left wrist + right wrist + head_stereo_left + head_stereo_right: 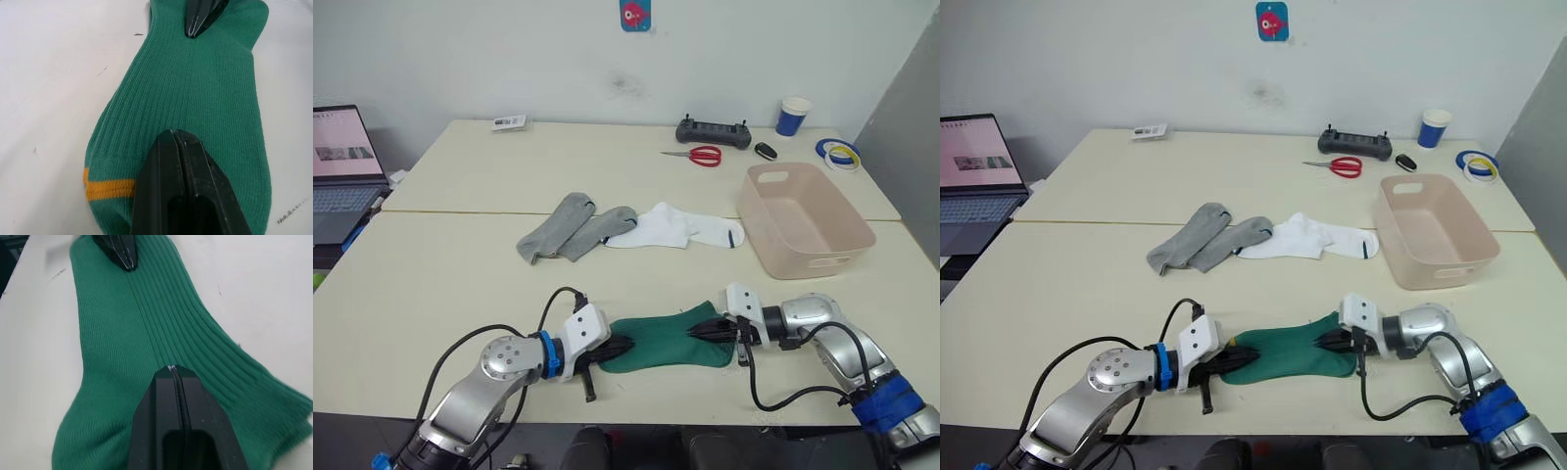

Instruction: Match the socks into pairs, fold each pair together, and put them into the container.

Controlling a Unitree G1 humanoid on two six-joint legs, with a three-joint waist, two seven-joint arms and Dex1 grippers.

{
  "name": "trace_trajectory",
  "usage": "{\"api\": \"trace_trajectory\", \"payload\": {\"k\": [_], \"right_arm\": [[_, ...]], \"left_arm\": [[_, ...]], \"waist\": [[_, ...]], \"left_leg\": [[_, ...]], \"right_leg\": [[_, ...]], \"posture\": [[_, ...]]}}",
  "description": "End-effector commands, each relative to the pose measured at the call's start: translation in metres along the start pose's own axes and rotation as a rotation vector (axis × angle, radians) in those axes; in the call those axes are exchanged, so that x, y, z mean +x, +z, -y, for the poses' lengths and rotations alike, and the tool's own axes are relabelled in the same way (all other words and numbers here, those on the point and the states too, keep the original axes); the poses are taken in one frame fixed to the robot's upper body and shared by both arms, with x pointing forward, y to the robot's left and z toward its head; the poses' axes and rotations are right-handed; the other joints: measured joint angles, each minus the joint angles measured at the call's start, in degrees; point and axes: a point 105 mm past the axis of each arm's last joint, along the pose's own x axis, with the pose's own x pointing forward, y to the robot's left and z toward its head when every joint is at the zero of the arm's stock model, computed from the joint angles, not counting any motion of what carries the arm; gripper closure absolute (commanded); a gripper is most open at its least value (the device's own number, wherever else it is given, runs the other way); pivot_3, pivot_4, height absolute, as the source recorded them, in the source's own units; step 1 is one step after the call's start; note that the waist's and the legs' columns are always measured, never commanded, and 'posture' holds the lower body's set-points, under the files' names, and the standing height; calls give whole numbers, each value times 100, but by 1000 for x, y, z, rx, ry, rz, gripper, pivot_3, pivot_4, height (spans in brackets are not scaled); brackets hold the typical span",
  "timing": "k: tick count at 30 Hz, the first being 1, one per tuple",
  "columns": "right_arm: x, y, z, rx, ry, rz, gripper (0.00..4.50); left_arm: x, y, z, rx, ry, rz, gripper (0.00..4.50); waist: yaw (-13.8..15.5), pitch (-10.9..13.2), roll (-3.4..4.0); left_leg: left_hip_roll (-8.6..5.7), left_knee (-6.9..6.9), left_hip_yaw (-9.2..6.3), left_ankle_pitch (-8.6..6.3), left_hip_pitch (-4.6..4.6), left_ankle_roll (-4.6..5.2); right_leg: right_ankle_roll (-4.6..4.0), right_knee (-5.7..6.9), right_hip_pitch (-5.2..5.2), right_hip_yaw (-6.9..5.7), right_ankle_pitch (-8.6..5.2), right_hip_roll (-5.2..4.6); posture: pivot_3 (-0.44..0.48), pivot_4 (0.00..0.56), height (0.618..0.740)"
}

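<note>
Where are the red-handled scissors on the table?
The scissors lie at the table's far side, right of centre, just in front of the black controller, behind the pink container.

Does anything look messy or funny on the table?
Nothing is spilled or broken. The grey socks and white socks lie loosely overlapping, unfolded. The container holds nothing. Both pincers, left and right, are shut on the green socks.

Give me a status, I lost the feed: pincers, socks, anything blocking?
Both pincers shut, left pincer and right pincer pressing opposite ends of the green socks. Container empty. Path to it unobstructed.
</note>
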Motion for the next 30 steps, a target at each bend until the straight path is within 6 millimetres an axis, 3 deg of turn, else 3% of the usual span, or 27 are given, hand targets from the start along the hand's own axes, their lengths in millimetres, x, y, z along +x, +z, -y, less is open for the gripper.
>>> {"api": "trace_trajectory", "payload": {"k": [1, 4, 7, 10, 13, 18, 21, 24, 30], "right_arm": [[-14, -14, 3, 44, -36, -46, 4500], [-24, -9, 2, 44, -40, -20, 4500], [-26, 16, -2, 47, -10, 71, 4500], [-20, 42, -9, 35, 26, 147, 4500], [-4, 53, -16, 19, 47, 166, 4500], [28, 39, -18, -34, 52, 95, 4500], [38, 30, -18, -45, 60, 62, 4500], [33, 19, -18, -45, 66, 22, 4500], [11, 1, -15, -26, 49, -34, 4500]], "left_arm": [[-6, -12, -7, -28, 25, -45, 4489], [-6, 5, -11, -23, 25, 23, 4489], [-7, 26, -10, -27, -1, 111, 4489], [-7, 44, -5, -12, -43, 171, 4489], [0, 51, -1, 20, -83, 165, 4489], [23, 39, 5, 25, -122, 105, 4489], [34, 27, 7, 21, -137, 55, 4489], [38, 17, 9, 27, -141, 4, 4489], [24, 1, 8, 29, -134, -61, 4489]], "waist": [[0, 0, 0], [1, 0, 0], [1, 1, -1], [-7, 2, 0], [-5, 2, 0], [-2, 2, 0], [-2, 2, 0], [2, 1, 0], [1, 0, 1]], "left_leg": [[0, 0, 0, 0, 0, 0], [0, 0, 0, 0, 0, 0], [-1, 1, 0, 0, -3, 0], [1, 0, -3, 0, -9, 0], [3, -1, -8, 0, -15, 0], [-4, 0, -6, 0, -20, 0], [-6, 2, -4, 0, -31, 0], [-3, 1, -8, 0, -42, 0], [-4, 2, -8, 0, -33, 0]], "right_leg": [[0, 0, 0, 1, 0, 0], [0, -1, 1, -1, 0, 0], [1, -1, -1, 0, 0, 0], [1, -1, -8, -1, 0, 1], [1, -1, -12, -4, 0, 5], [2, -7, -12, -4, -1, 2], [3, -6, -24, -3, 0, 1], [3, -3, -34, -6, 0, 2], [3, -3, -26, -6, 0, 1]], "posture": [[0, 150, 740], [0, 150, 740], [0, 150, 740], [0, 150, 740], [0, 150, 740], [0, 150, 740], [0, 150, 740], [0, 150, 740], [0, 150, 740]]}}
